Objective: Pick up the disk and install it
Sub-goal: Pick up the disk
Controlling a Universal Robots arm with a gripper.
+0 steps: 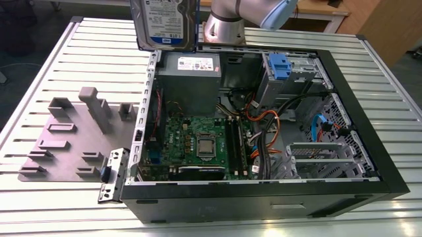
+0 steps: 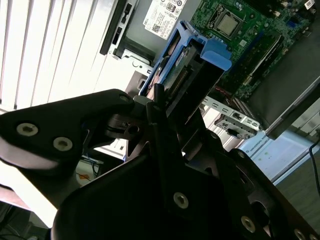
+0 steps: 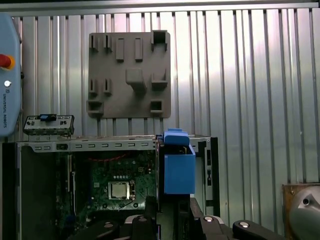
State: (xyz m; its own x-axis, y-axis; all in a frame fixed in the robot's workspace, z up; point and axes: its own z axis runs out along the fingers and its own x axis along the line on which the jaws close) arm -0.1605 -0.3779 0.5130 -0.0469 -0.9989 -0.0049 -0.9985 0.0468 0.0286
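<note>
The disk, a silver drive with a white-and-blue label and a blue bracket, hangs upright in the air above the far edge of the open computer case. In the second wrist view my gripper is shut on the disk, with its black fingers clamped on the drive's near end. The blue bracket's tab is at the drive's far end. In the first wrist view the disk shows end-on over the case's edge.
Inside the case are a grey power-supply box with a white sticker, the motherboard, cables and a drive bay with a blue latch. A grey fixture plate and a loose metal bracket lie on the slatted table. The arm's base stands behind.
</note>
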